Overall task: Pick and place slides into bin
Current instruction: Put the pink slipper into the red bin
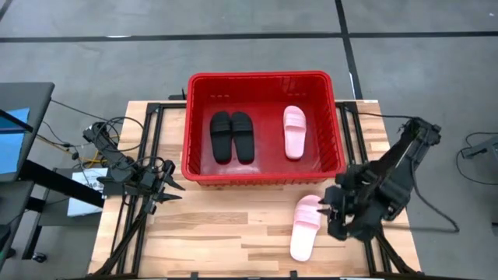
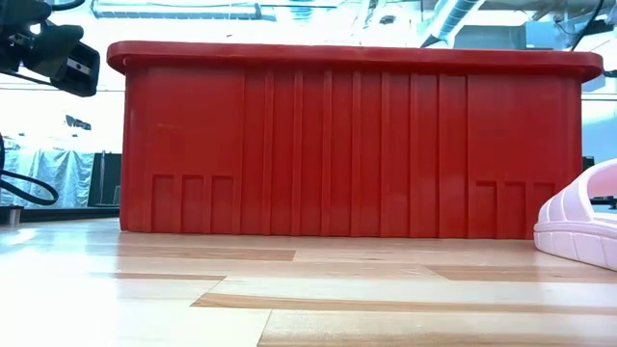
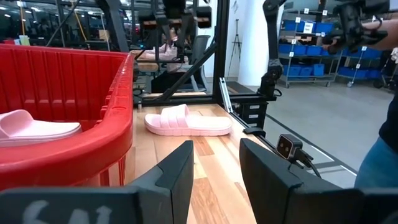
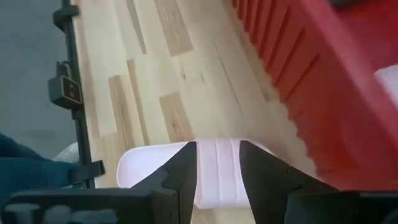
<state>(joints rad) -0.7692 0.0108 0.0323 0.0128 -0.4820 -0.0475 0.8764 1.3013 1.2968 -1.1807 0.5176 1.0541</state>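
The red bin (image 1: 263,128) stands at the table's far middle. Inside it, a black pair of slides (image 1: 232,136) and one pink slide (image 1: 294,132) lie flat on their soles. The other pink slide (image 1: 305,227) lies sole down on the table, near and right of the bin. It also shows in the right wrist view (image 4: 217,158) and in the low view (image 2: 578,226). My right gripper (image 1: 331,210) is open at that slide's far right side, its fingers over the strap end. My left gripper (image 1: 173,190) is open and empty, left of the bin's near corner. My right gripper's open fingers (image 4: 180,174) stand over the far end of the pink slide on the table, slanting down from the table's right. They do not touch it. The slide lies flat on the table.
The bin's near wall (image 2: 347,145) stands between the two arms' working areas. Bare wooden table (image 1: 226,233) stretches near of the bin. Black frame rails (image 1: 132,225) run along the table's left and right sides. A person's blue clothing (image 3: 382,165) shows beyond the table's near edge.
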